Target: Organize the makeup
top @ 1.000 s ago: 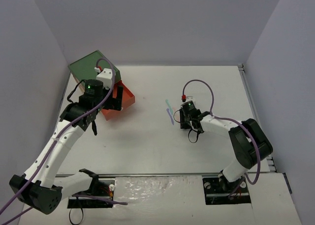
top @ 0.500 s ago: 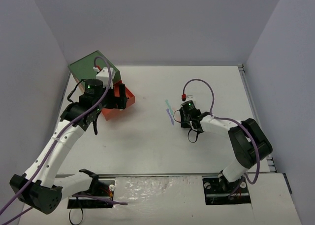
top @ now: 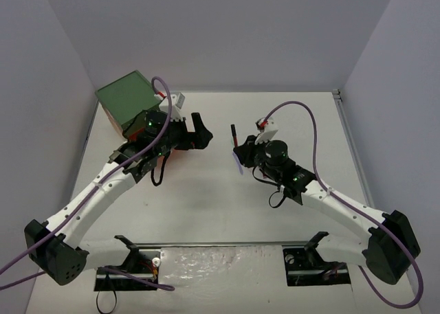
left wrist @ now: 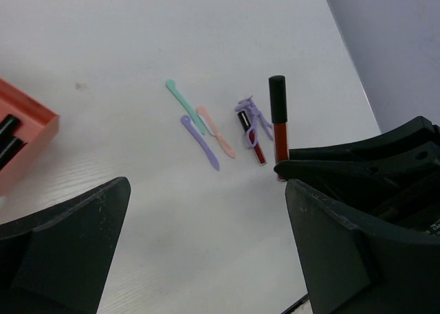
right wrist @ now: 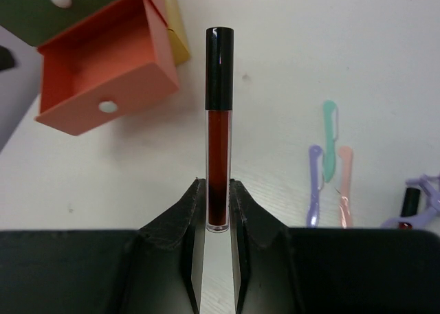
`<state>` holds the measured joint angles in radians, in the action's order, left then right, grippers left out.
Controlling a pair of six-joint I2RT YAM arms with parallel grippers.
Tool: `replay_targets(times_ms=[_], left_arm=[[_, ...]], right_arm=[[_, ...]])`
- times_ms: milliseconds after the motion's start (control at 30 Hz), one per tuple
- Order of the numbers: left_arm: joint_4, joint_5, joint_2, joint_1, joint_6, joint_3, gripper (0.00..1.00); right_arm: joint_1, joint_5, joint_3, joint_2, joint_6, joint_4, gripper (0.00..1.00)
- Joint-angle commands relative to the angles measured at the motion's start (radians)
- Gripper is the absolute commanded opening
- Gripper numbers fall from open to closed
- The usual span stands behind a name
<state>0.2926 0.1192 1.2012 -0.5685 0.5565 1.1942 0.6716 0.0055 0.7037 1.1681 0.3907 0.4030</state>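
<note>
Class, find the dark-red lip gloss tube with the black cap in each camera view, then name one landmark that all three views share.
Top external: the lip gloss tube is near picture centre, slightly above it.
Left wrist: the tube is right of centre, cap towards the top.
Right wrist: the tube is dead centre, upright, gripped by the right end effector.
Shared landmark: the purple spatula lying close by.

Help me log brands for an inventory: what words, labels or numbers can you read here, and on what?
None can be read in any view. The lip gloss tube in the right gripper shows no print, and the orange drawer and green-topped box are plain.
</note>
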Motion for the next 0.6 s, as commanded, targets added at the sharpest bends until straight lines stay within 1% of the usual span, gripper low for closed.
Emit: replay_targets(times_ms=[0, 167, 200, 267, 400, 567], left_arm=[[-0.191, -0.038, 0.055, -0.071, 0.076, 0.08, 0.95], [-0.257, -0.039, 0.094, -0.113, 0.089, 0.09, 0.94], [-0.272, -0.038, 0.099, -0.121, 0.094, 0.09, 0.93], [-0.284, -0.044, 0.105, -0.132, 0.094, 0.086, 0.88], [-0.332, -0.061, 0.126, -0.144, 0.098, 0.077, 0.76], [-0.374, -0.062, 0.142, -0.148, 0.108, 0.063, 0.49]], right_arm=[[0.033, -0.064, -0.015, -0.039, 0.031, 0.256, 0.0], [0.042, -0.101, -0.02, -0.039, 0.049, 0.35, 0.0], [0.045, -0.109, -0.021, -0.037, 0.053, 0.363, 0.0], [0.045, -0.116, -0.023, -0.034, 0.06, 0.375, 0.0], [0.046, -0.131, -0.032, -0.028, 0.074, 0.405, 0.0], [0.048, -0.14, -0.036, -0.022, 0.079, 0.416, 0.0]])
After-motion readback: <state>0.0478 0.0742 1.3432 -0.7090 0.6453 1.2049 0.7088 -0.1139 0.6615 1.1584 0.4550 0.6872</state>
